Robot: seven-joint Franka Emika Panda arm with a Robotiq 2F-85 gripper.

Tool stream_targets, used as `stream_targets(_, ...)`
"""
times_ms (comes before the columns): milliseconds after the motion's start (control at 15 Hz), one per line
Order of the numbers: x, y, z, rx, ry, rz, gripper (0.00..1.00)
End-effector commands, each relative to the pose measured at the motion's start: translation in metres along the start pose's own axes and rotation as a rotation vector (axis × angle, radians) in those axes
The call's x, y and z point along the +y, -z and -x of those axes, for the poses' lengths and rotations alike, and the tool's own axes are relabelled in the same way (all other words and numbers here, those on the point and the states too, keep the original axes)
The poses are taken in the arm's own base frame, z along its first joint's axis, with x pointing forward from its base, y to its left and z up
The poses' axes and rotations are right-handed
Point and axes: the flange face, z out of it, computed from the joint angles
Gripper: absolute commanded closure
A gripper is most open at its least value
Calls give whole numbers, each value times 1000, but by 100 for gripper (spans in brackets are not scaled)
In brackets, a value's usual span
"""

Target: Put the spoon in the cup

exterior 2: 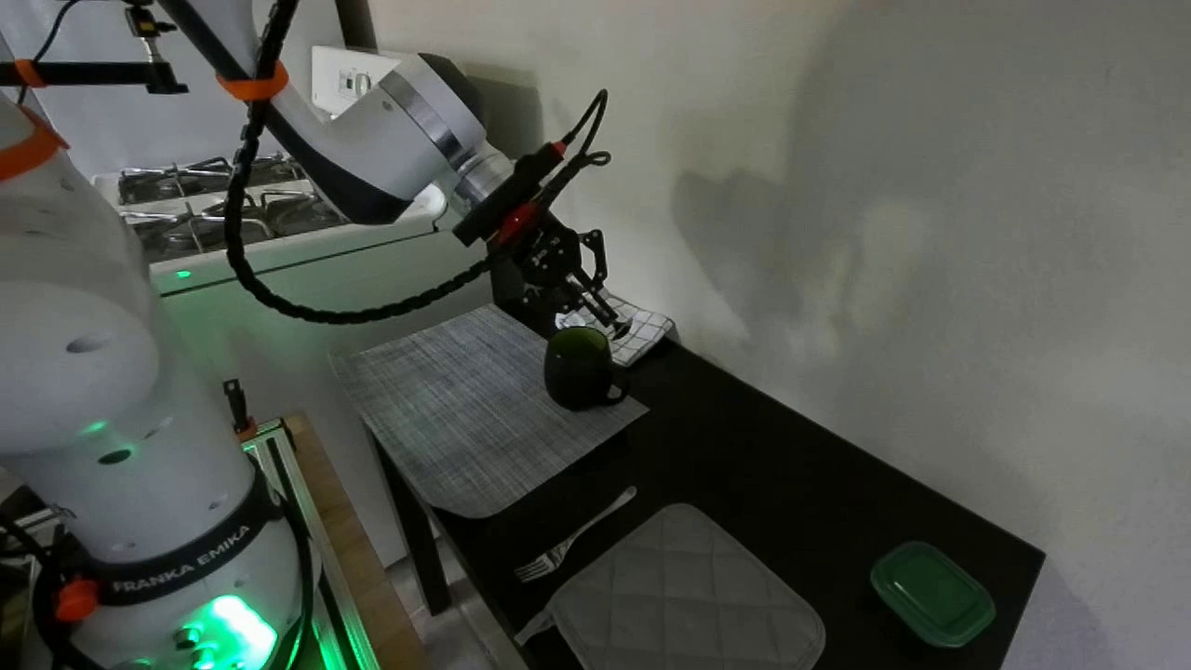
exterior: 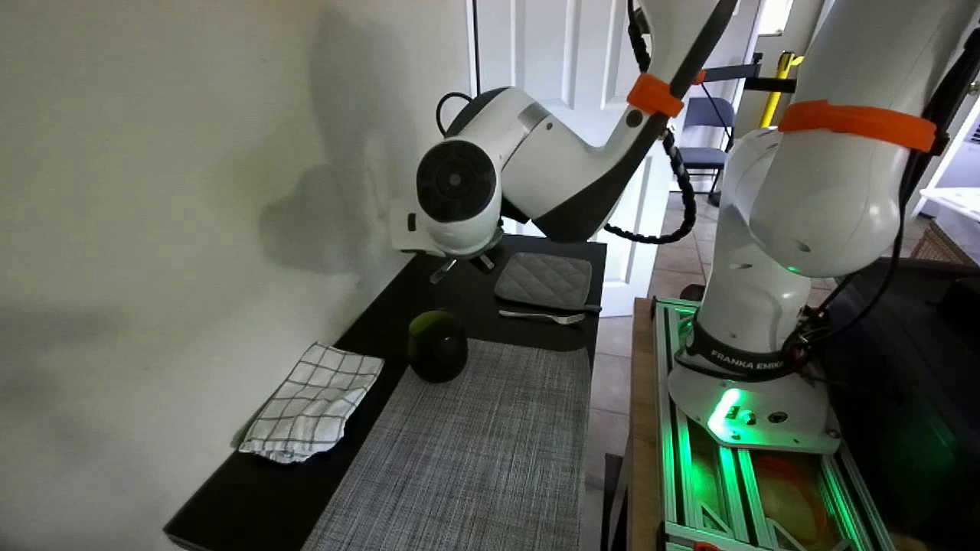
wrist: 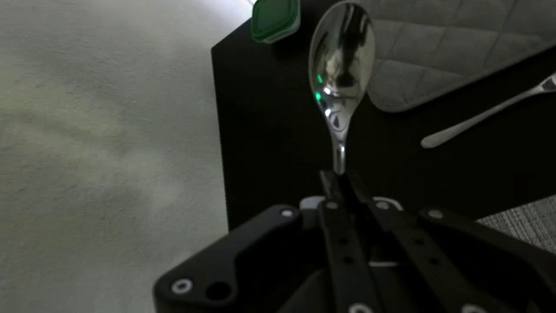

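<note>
The spoon is shiny silver metal in the wrist view (wrist: 343,61). My gripper (wrist: 340,176) is shut on its handle, and the bowl points out beyond the fingertips. In an exterior view the gripper (exterior 2: 603,309) is tilted down, with the spoon's bowl (exterior 2: 621,328) at its tip, close to the cup's rim in the picture. The dark green cup (exterior 2: 575,372) stands upright at the edge of the grey placemat, its handle towards the wall side. It also shows in an exterior view (exterior: 436,356), below the raised gripper. The cup is out of the wrist view.
A grey woven placemat (exterior: 490,444) lies on the black table. A checked cloth (exterior: 314,402) lies by the wall (exterior: 153,229). A fork (exterior 2: 582,532), a grey quilted pad (exterior 2: 693,596) and a green-lidded container (exterior 2: 932,593) lie towards the table's other end.
</note>
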Motion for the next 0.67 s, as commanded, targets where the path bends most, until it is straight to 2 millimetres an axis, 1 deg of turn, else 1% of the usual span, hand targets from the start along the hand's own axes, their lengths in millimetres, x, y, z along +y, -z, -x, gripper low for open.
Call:
stream_targets(0, -17, 2, -23, -52, 113, 89, 98)
stream_targets(400, -40, 10, -56, -35, 240, 180, 98)
stream_targets(600, -49, 10, -73, -57, 303, 247, 98)
